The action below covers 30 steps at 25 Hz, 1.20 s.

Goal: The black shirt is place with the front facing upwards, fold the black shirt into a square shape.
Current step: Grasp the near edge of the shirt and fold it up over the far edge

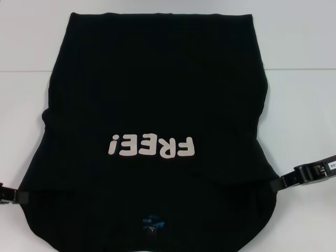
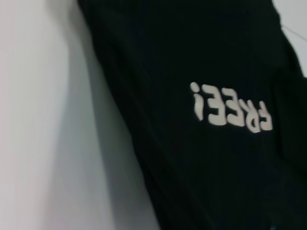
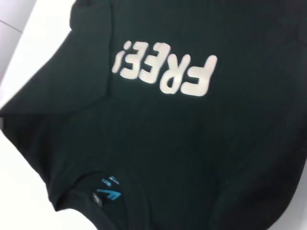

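Left end effector at the near left sleeve edge of the black shirt, fingers closed on the cloth. Shirt spread front-up on white counter, collar nearest the robot. Right end effector at the right sleeve edge, fingers likewise closed.
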Tool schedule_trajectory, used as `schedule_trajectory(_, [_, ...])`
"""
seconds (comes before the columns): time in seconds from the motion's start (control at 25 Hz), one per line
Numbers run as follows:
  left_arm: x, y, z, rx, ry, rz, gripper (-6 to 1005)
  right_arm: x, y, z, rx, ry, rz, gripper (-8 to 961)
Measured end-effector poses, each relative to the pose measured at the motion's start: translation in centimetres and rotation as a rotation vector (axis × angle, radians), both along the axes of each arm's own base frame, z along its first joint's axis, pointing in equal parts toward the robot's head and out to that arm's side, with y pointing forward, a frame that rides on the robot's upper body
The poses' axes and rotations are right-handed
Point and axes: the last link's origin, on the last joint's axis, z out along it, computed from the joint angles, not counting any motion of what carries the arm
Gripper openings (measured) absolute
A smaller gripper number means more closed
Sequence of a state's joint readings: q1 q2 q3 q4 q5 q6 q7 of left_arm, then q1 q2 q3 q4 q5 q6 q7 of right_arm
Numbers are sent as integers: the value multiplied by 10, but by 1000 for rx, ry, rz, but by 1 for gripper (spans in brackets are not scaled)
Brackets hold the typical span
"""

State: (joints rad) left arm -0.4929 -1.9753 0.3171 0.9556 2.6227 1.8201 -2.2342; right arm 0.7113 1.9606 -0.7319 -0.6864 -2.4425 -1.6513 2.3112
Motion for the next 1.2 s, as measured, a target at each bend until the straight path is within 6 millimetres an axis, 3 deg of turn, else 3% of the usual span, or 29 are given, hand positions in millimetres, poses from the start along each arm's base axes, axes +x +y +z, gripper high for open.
schedule_trajectory(0.44, [4, -5, 3, -4, -49, -33, 34, 2, -7, 24, 22, 51, 15, 9])
schedule_trajectory(0.88, [7, -11, 4, -41, -73, -43, 33, 12, -22, 32, -1, 87, 10, 10])
schedule_trajectory(1.2, [9, -27, 3, -129, -110, -31, 34, 26, -46, 38, -55, 113, 6, 9])
